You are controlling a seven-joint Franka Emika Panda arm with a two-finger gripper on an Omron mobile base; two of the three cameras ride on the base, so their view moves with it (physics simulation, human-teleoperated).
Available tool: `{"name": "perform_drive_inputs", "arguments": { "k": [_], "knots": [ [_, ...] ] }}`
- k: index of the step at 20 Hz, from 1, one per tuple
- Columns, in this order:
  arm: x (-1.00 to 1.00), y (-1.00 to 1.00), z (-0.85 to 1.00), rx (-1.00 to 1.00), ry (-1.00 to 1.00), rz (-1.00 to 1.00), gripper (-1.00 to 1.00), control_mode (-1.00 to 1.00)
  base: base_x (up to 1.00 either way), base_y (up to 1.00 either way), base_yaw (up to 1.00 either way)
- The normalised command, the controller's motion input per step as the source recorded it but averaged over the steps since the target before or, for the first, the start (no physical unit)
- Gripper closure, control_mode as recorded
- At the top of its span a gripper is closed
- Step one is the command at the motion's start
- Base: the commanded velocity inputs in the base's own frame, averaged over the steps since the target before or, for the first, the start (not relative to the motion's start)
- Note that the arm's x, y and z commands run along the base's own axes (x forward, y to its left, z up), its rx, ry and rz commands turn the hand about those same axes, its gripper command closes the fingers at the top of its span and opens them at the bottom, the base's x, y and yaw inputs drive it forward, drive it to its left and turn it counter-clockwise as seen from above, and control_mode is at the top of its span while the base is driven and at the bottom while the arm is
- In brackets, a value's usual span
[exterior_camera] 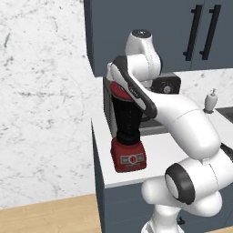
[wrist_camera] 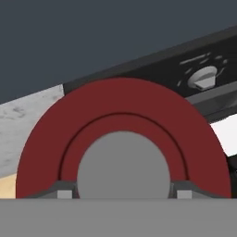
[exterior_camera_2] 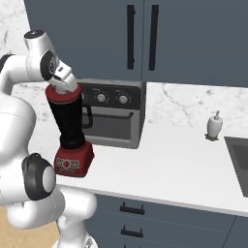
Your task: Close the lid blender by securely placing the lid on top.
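Observation:
The blender [exterior_camera: 128, 119] stands near the counter's left corner, its dark jar [exterior_camera_2: 68, 121] on a boxy red base [exterior_camera_2: 73, 160]. The red lid [exterior_camera_2: 63, 95] rests level on the jar's mouth. My gripper [exterior_camera_2: 65, 83] comes down on it from above, shut on the lid's pale grey knob [wrist_camera: 122, 166]. In the hand view the fingertips [wrist_camera: 65, 190] press against both sides of the knob, with the lid's red disc [wrist_camera: 122, 104] spreading around it. In the left base view my forearm covers most of the lid [exterior_camera: 117, 92].
A grey toaster oven [exterior_camera_2: 114, 116] sits right behind the blender, close to the jar's handle. A white soap dispenser [exterior_camera_2: 214, 126] and a sink [exterior_camera_2: 240, 160] lie to the right. Dark wall cabinets [exterior_camera_2: 145, 34] hang above. The counter's edge [exterior_camera: 98, 150] is just left of the blender.

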Motion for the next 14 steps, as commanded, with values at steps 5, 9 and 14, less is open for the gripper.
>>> {"name": "perform_drive_inputs", "arguments": {
  "k": [5,9,14],
  "knots": [
    [0.0,-0.31,-0.04,0.0,0.11,-0.06,1.0,-1.0,0.0,0.0,0.0],
    [0.0,-0.09,0.0,0.0,0.15,-0.1,1.0,-1.0,0.0,0.0,0.0],
    [-0.02,-0.03,-0.08,-0.01,0.11,-0.11,1.0,-1.0,0.0,0.0,0.0]
  ]
}}
